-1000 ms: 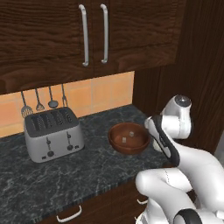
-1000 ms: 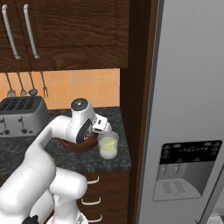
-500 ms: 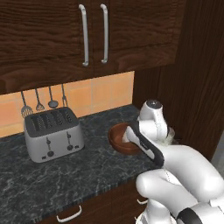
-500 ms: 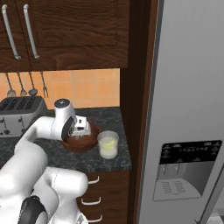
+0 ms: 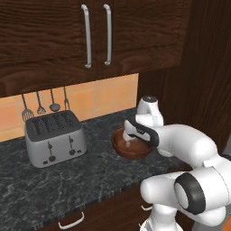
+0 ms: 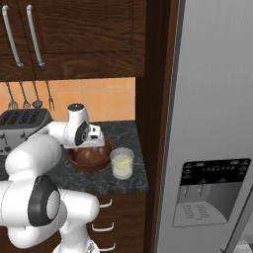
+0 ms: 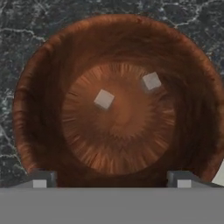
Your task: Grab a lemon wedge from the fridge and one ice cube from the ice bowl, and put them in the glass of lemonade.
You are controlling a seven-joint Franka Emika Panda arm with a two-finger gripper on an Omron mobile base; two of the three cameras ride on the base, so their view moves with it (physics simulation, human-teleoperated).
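The ice bowl (image 7: 30,109), reddish-brown and glossy, lies right under my hand and holds two small pale ice cubes (image 7: 104,99) (image 7: 151,81). My gripper (image 7: 111,181) hangs open above the bowl's near rim, its fingertips (image 7: 40,179) wide apart and empty. From the sides, the gripper (image 5: 131,136) (image 6: 95,142) points down just over the ice bowl (image 5: 121,149) (image 6: 79,160). The glass of lemonade (image 6: 122,163) stands just right of the bowl, with a small yellow-green piece, seemingly the lemon wedge (image 6: 124,161), inside it. The grey fridge (image 6: 212,99) stands shut on the right.
A silver toaster (image 5: 54,137) sits on the dark stone counter (image 5: 67,185) to the left, with utensils (image 5: 45,106) hanging on the orange tiles behind. Wooden upper cabinets (image 5: 94,36) hang overhead. A dark wood panel (image 6: 153,108) separates counter and fridge.
The arm has swung left, from beside the glass to above the ice bowl, and the hand now points down into it. The jaws stayed open.
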